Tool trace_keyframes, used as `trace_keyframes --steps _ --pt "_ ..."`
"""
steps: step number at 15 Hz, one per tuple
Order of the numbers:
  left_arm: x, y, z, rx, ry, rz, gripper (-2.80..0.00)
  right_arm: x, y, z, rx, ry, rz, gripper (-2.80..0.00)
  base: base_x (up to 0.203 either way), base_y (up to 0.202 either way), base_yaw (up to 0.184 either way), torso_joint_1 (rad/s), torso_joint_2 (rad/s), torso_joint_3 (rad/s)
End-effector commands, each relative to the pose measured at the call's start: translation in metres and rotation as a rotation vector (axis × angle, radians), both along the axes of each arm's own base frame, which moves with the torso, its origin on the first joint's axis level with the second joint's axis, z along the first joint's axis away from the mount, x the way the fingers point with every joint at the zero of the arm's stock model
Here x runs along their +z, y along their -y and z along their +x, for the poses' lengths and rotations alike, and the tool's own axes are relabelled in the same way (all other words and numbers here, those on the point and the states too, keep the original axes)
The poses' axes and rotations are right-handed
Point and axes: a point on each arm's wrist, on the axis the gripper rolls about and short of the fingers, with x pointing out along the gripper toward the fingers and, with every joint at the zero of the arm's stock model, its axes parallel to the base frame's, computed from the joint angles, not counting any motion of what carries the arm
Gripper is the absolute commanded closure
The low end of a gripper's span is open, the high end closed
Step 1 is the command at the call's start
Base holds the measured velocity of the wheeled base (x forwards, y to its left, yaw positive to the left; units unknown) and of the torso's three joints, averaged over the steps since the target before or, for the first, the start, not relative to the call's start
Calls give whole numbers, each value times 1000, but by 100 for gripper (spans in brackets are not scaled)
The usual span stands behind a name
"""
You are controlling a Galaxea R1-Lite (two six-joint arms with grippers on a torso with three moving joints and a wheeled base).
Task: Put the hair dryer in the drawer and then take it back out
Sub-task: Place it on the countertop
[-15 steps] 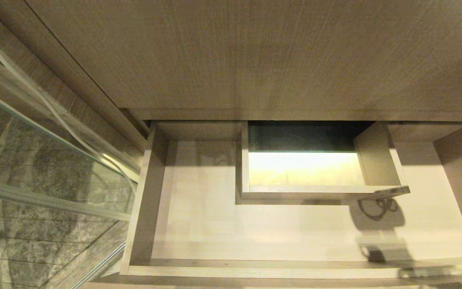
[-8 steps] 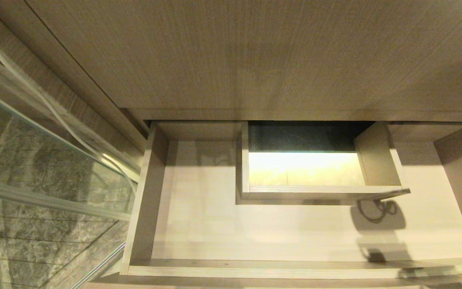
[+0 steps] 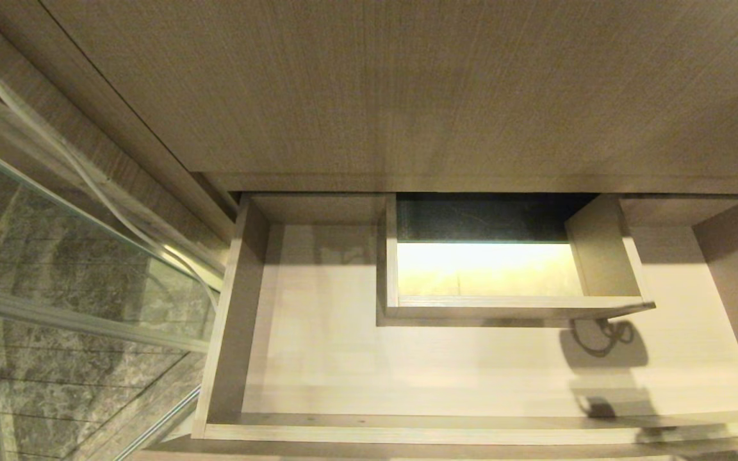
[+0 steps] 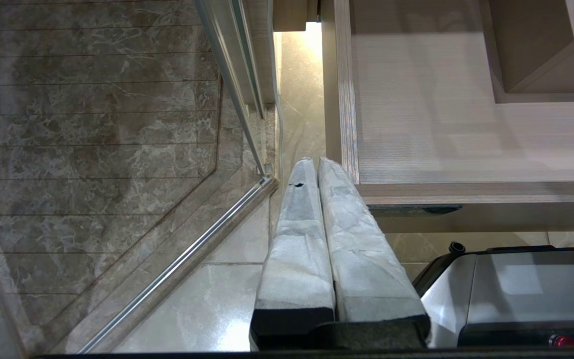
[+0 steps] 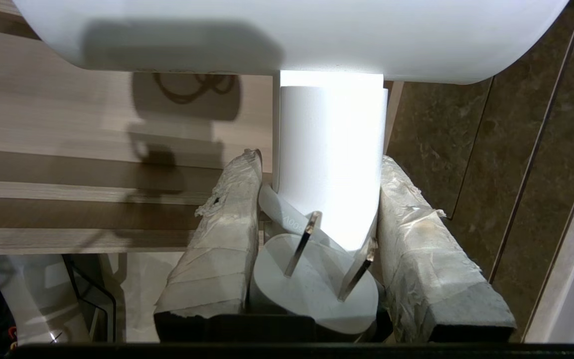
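Observation:
The drawer (image 3: 407,433) stands pulled out, light wood-grain, with nothing lying on its floor and a boxed cut-out (image 3: 510,308) at its rear middle. The hair dryer is outside the head view; only its shadow (image 3: 599,349) falls on the drawer's right side. In the right wrist view my right gripper (image 5: 322,159) is shut on the white hair dryer's handle (image 5: 329,129), its fat barrel (image 5: 292,35) across the fingertips and its plug (image 5: 312,289) wedged between the fingers, above the drawer's front right part (image 5: 68,119). My left gripper (image 4: 317,162) is shut and empty, parked off the drawer's front left corner (image 4: 347,169).
A glass shower partition (image 3: 55,256) with a metal rail (image 4: 177,264) stands left of the drawer, with a long thin white cable (image 3: 87,179) along it. The wood-grain cabinet face (image 3: 407,96) rises behind the drawer. My base (image 4: 516,289) sits below the drawer front, on tiled floor (image 4: 207,309).

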Motion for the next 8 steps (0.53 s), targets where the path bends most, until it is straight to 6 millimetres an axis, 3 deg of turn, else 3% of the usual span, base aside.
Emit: trace_keyframes --steps 1,8 --pt "0 0 0 0 1 0 0 -1 0 0 4 -5 1 0 0 0 0 0 0 0" --pt "0 0 0 0 -1 0 0 -1 -2 -3 6 4 -8 0 0 0 0 0 0 0"
